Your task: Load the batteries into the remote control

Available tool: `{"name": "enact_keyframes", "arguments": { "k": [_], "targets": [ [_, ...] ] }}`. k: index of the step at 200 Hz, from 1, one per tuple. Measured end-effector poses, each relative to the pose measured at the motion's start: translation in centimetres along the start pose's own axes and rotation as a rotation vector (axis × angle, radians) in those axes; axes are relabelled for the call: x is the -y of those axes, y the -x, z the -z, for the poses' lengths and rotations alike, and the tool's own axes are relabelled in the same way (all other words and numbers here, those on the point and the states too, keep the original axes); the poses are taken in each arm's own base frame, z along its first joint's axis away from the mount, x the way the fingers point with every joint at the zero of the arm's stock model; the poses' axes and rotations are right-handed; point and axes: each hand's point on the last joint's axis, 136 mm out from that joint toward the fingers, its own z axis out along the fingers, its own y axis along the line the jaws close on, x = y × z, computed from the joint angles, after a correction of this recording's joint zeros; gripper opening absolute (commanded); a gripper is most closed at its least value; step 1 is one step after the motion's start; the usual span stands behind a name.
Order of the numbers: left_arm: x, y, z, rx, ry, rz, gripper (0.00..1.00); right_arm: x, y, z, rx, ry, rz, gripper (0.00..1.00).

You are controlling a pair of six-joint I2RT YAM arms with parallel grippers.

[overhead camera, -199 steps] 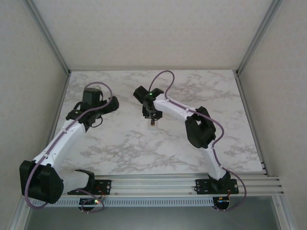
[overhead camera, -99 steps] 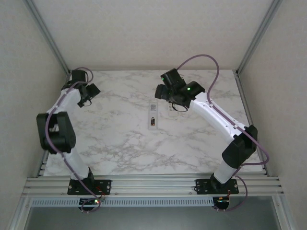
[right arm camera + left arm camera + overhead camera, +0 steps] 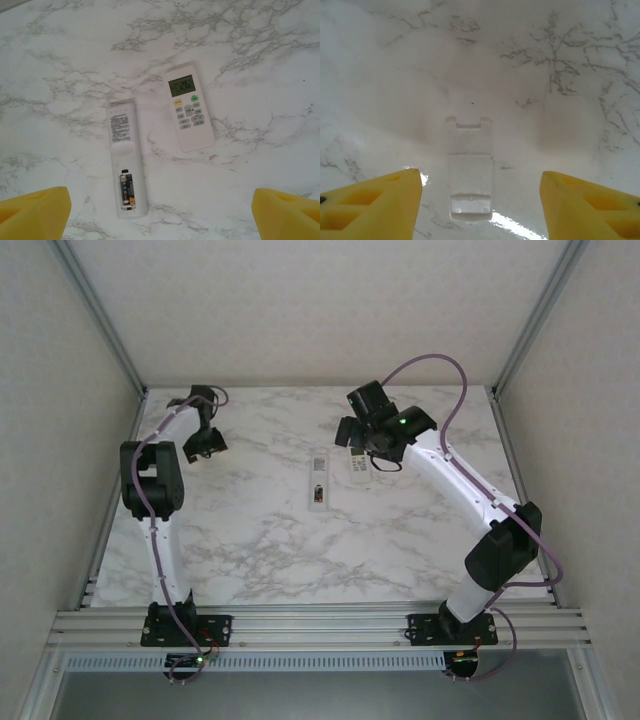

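Marble-patterned and glossy, the worktop (image 3: 400,540) in the top view carries a slim white remote control (image 3: 318,483) lying face down near the middle. A second remote (image 3: 360,467) lies just to its right, partly under the right end effector (image 3: 357,437), while the left end effector (image 3: 207,444) hovers well apart at the far left. From the left wrist, the yellow fingers (image 3: 370,205) stand apart on either side of a thin, pale battery cover (image 3: 470,170) that lies flat on the stone and touches neither. It looks like light, stiff, slick plastic that would slide rather than lift, so its long edges seem the place to pinch. From the right wrist, the fingers (image 3: 287,212) are spread wide and hold nothing. Below them the remote control shows its open bay at the near end, where a battery (image 3: 126,189), a small dark cylinder with an orange end, sits inside. Whether a second cell lies beside it I cannot tell. The cell reads as light, rigid, smooth and prone to roll, best gripped across its middle. The second remote lies face up, with a green display and small rounded buttons.
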Motion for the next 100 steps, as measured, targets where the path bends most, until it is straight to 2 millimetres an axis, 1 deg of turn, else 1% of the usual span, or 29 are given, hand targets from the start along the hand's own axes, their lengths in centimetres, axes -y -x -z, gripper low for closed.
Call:
{"name": "enact_keyframes", "arguments": {
  "k": [21,50,64,73,100],
  "targets": [
    [0.0,-0.6,-1.1,-0.026,0.026,-0.019,0.58,0.4,0.0,-0.1,-0.005,-0.009,-0.003,0.94],
    [-0.4,-0.5,-0.9,-0.026,0.052,-0.029,0.53,0.9,0.1,-0.1,-0.01,-0.021,-0.009,0.94],
    [-0.8,-0.5,-0.9,-0.026,0.069,-0.035,0.47,1.0,0.1,-0.1,-0.012,-0.025,-0.011,0.94],
    [-0.9,-0.6,-0.9,-0.028,0.078,-0.036,0.46,1.1,0.1,-0.2,-0.014,-0.028,-0.011,0.94],
    [-0.8,-0.7,-1.0,-0.024,0.086,-0.046,0.41,1.1,0.0,-0.1,-0.021,-0.03,-0.011,0.94]
  ]
}}
